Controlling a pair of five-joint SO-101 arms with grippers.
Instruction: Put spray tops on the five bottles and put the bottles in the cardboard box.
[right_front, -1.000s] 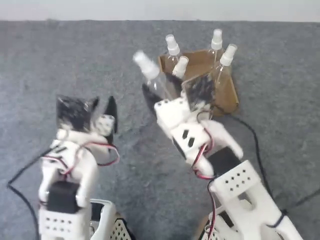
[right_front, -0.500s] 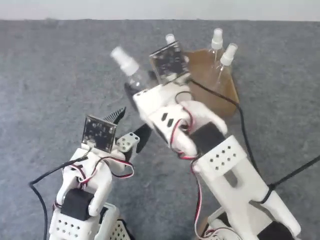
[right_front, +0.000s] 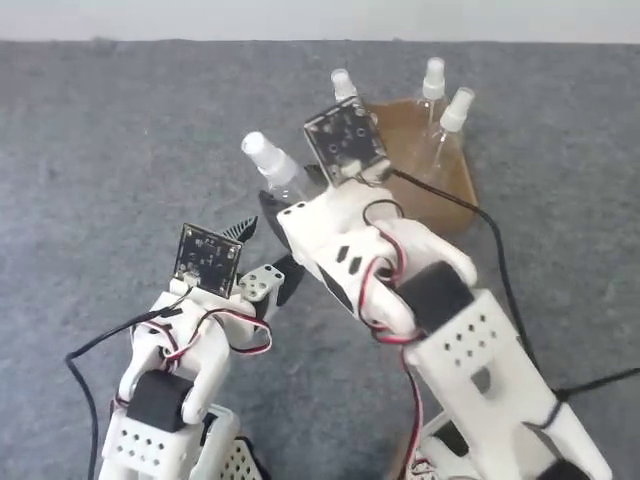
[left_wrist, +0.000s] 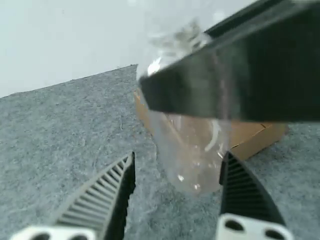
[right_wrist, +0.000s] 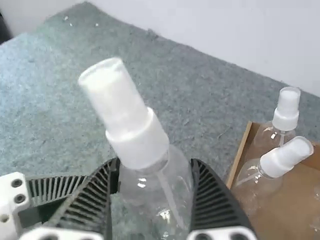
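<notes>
So the right pincer (right_wrist: 155, 174) is clamped around the body of a clear spray bottle (right_front: 279, 178) and has it up off the worktop, just off the cardboard box (right_front: 440, 192) on the side facing the left arm. The bottle isn't upright: its long axis leans, with the white spray top (right_wrist: 122, 117) pointing up and away from the box and the base hanging over the carpet. The left pincer (left_wrist: 178, 165) sits right by that base, spread wide and gripping nothing. The worktop is covered in a grey carpet-like mat (right_front: 120, 130), and a plain white wall (right_front: 300, 18) runs behind it. Count-wise, I can make out four capped bottles standing in the box (right_front: 343, 86) (right_front: 433, 78) (right_front: 456, 110), plus the one in the air.
</notes>
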